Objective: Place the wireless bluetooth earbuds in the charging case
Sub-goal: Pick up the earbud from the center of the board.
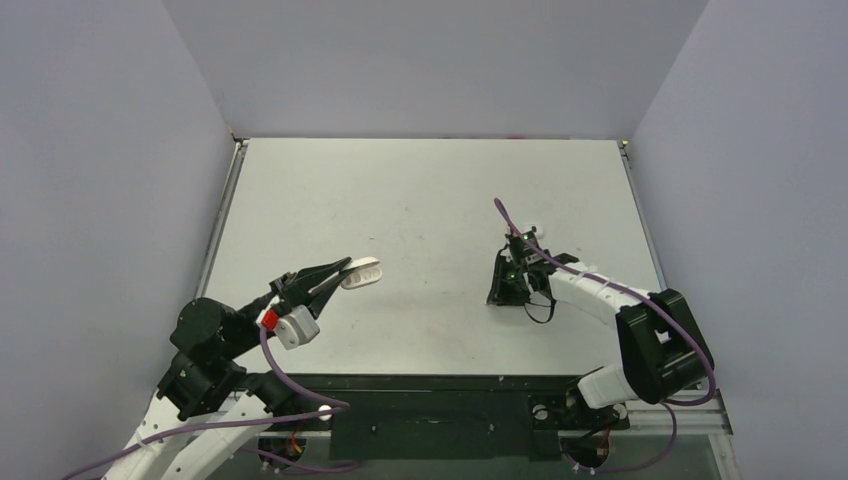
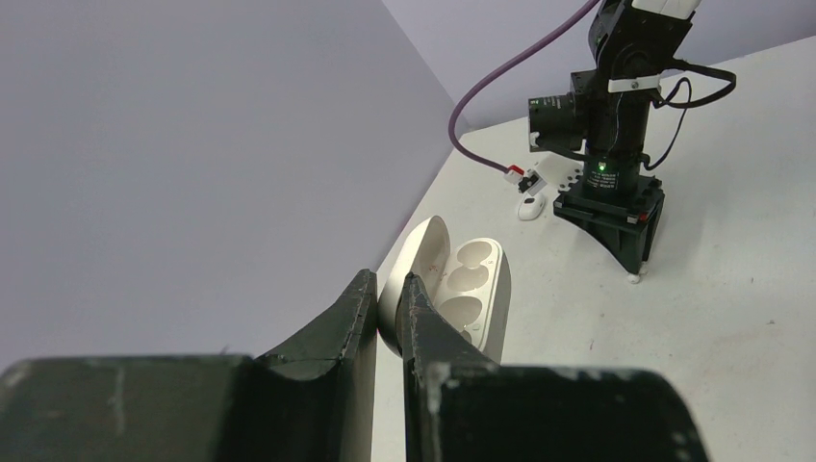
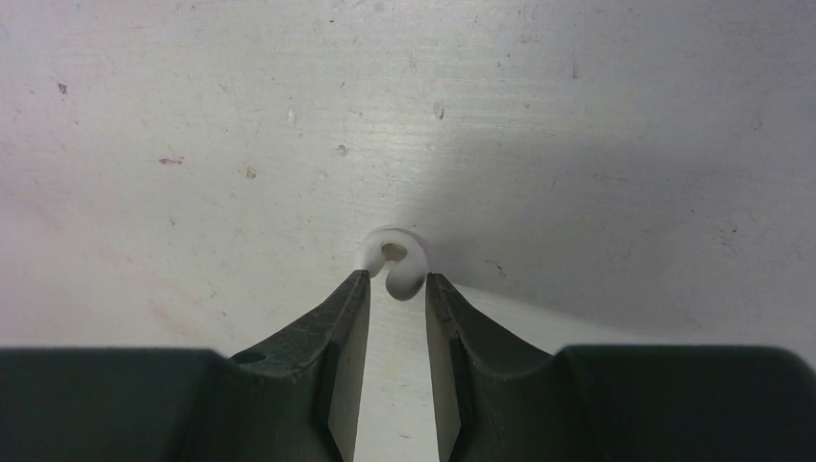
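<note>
The charging case (image 1: 362, 273) is white and open; its lid (image 2: 423, 258) is pinched between the fingers of my left gripper (image 2: 388, 281), and its base (image 2: 473, 285) shows empty sockets. My left gripper (image 1: 345, 266) holds it at the table's left. My right gripper (image 1: 505, 287) points straight down at the table on the right. In the right wrist view, one tiny white earbud (image 3: 395, 260) sits on the table just beyond the tips of this gripper (image 3: 395, 279), not yet gripped; the same earbud shows under it in the left wrist view (image 2: 634, 278). A second earbud (image 2: 532, 206) lies just behind the right wrist (image 1: 530, 232).
The grey table (image 1: 420, 190) is walled in by lilac panels on the left, back and right. A purple cable (image 1: 510, 215) loops over the right wrist. Black arm bases stand along the near edge.
</note>
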### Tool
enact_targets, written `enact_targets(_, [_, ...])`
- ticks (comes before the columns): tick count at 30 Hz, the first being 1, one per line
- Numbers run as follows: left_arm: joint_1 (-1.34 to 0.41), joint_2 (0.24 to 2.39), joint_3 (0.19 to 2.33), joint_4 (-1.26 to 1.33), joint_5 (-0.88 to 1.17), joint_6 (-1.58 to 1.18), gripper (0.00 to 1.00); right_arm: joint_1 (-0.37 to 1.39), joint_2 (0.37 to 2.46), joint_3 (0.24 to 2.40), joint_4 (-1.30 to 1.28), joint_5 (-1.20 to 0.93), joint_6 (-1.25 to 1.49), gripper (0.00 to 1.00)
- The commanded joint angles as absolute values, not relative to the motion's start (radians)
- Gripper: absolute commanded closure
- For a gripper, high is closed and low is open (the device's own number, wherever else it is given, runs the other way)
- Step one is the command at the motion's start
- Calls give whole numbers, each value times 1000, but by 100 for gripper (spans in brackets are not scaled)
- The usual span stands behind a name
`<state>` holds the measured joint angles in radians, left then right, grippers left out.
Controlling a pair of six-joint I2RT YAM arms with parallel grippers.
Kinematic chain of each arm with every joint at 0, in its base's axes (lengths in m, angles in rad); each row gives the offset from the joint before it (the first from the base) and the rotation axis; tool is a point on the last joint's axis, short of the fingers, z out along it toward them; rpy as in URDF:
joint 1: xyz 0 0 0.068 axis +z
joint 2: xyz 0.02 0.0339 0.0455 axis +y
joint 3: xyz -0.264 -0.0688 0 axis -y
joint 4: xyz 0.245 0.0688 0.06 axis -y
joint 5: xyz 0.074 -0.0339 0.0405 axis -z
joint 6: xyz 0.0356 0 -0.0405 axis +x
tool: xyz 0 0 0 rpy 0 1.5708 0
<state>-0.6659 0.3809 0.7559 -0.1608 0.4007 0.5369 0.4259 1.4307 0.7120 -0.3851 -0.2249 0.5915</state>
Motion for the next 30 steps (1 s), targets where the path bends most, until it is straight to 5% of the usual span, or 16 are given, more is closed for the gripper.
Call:
enact_targets(1, [-669, 384, 773, -125, 405, 543, 100, 415, 1377, 724, -401, -213, 584, 74])
enact_targets(30, [-669, 398, 794, -117, 406, 531, 100, 465, 1469, 681, -369, -210, 549, 80])
